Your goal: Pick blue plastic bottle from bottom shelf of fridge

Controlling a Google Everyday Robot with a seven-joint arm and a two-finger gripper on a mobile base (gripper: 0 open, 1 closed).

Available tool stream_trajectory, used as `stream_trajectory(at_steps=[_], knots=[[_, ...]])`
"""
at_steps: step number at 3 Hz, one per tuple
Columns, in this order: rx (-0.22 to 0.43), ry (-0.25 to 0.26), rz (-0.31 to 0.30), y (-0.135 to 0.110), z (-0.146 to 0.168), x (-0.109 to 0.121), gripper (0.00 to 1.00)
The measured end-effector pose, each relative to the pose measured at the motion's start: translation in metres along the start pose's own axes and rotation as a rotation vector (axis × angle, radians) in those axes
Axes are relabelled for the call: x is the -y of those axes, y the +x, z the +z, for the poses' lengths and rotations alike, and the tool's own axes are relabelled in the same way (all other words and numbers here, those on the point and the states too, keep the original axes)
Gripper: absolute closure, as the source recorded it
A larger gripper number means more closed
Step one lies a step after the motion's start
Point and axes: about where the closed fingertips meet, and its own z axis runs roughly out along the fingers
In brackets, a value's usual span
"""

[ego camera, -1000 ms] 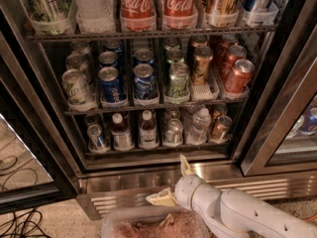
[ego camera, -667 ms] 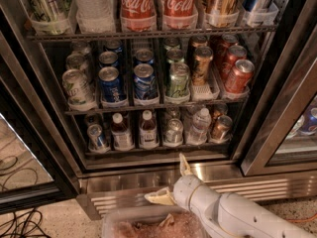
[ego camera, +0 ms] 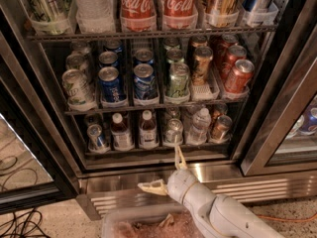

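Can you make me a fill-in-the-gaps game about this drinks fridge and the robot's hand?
The gripper hangs in front of the black-framed glass-door fridge, below its bottom shelf, with its fingers ____.
The two small white-capped plastic bottles of dark liquid stand on the ____ shelf.
The two big red Coca-Cola cans stand on the ____ of the three shelves shown.
Missing words: open; bottom; top.

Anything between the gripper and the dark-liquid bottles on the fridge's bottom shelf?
Nothing visible. The gripper, open, hangs low before the fridge base, door open. The left dark-liquid bottle and right dark-liquid bottle stand in the shelf's front row, unobstructed. A silver can flanks the right one.
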Motion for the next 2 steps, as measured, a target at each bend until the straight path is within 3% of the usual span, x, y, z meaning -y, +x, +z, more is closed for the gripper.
stream_trajectory(at_steps=[2], knots=[[0.002, -0.016, -0.025, -0.0050, 0.0049, 0.0030, 0.00]])
